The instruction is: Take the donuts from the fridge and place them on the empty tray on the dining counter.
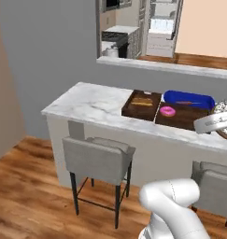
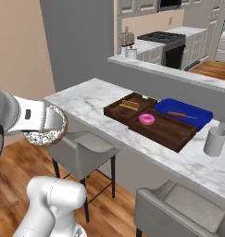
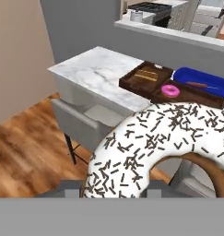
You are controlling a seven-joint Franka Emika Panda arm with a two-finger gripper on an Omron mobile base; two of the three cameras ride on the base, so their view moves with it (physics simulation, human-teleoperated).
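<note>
Step in hand: carrying the second donut to the wide dark brown wooden tray. The pink-iced ring donut already lies in that tray, near its end next to the squarer brown tray with yellowish sticks. The brown ring donut with pale speckled icing is clamped in the pincer, which is closed on it; the gripper can be seen holding the donut in the right base view.

Pose: in the right base view the hand hangs off the white marble-look table, over the grey chair, well apart from the tray. In the left base view the hand and donut sit at the right edge, near the table's front.

Next move, as a judgement: reach forward over the table edge, stop above a bare part of the tray clear of the pink donut and the blue tray, lower, release. The grey cup stands just beside the tray's far end; worth avoiding.
</note>
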